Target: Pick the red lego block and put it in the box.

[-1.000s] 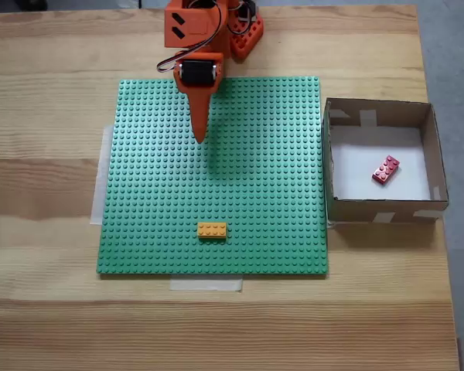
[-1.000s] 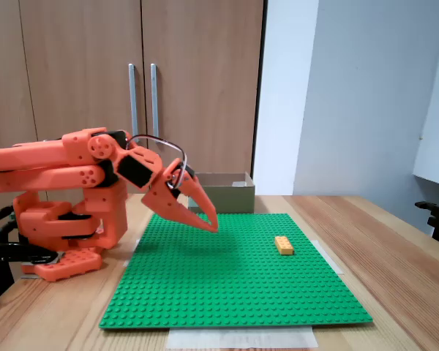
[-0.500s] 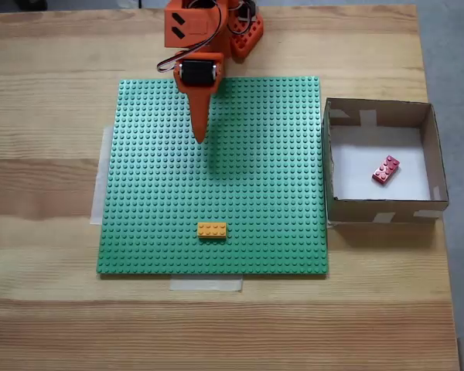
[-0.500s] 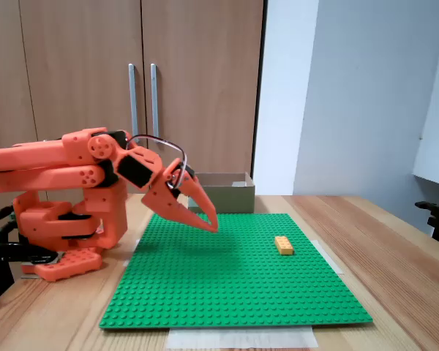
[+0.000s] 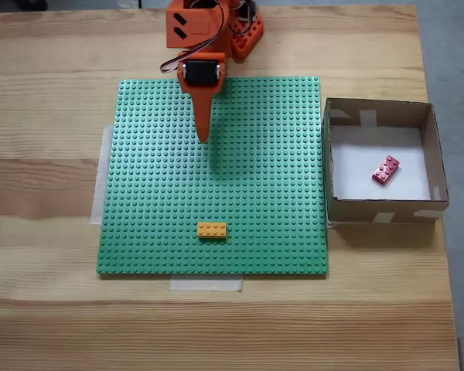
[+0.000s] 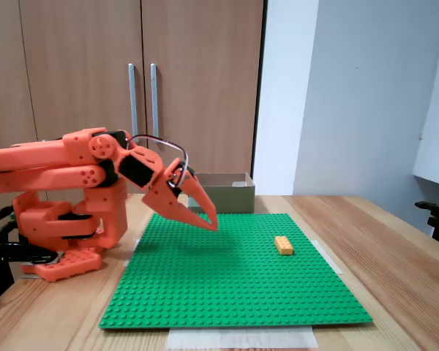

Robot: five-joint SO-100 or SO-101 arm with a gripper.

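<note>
Slight rightward shift of gripper (image 5: 203,137) tip.

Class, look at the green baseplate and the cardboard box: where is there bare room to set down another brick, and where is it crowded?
The green baseplate is mostly bare: only the orange brick sits near its front edge, and the gripper hangs over its back middle. Free patches lie on both sides of the gripper and between gripper and orange brick. The box holds only the red lego block, leaving white floor around it.
</note>
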